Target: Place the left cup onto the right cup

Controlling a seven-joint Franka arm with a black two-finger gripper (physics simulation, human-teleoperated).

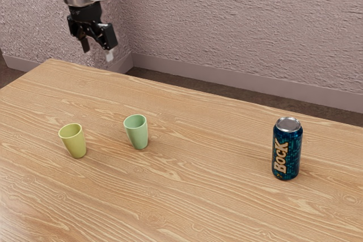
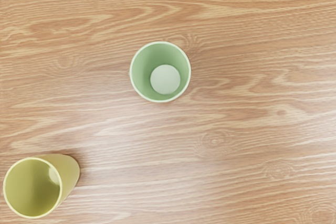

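My gripper point(image 1: 97, 50) hangs high above the far corner of the table point(image 1: 198, 196), at the exterior view's upper left. Its two black fingers point(image 1: 85, 42) stand apart with nothing between them: the hand is open and carries no load. It touches no object.

Below the hand, in the wrist view, the green cup point(image 2: 160, 72) stands upright with its mouth up; its pale inner floor is visible through the rim. The yellow-green cup point(image 2: 37, 186) stands upright near it, clear of it, with bare table point(image 2: 252, 129) between the two.

In the exterior view, the yellow-green cup point(image 1: 73, 140) is the one toward the exterior view's left. The green cup point(image 1: 136, 131) stands to its right, slightly farther back. Both rest on the wooden surface and neither is stacked on the other.

A blue can point(image 1: 287, 148) marked "BOCK" stands upright well apart from both cups, toward the exterior view's right.

A textured wall point(image 1: 238, 21) runs behind the table.
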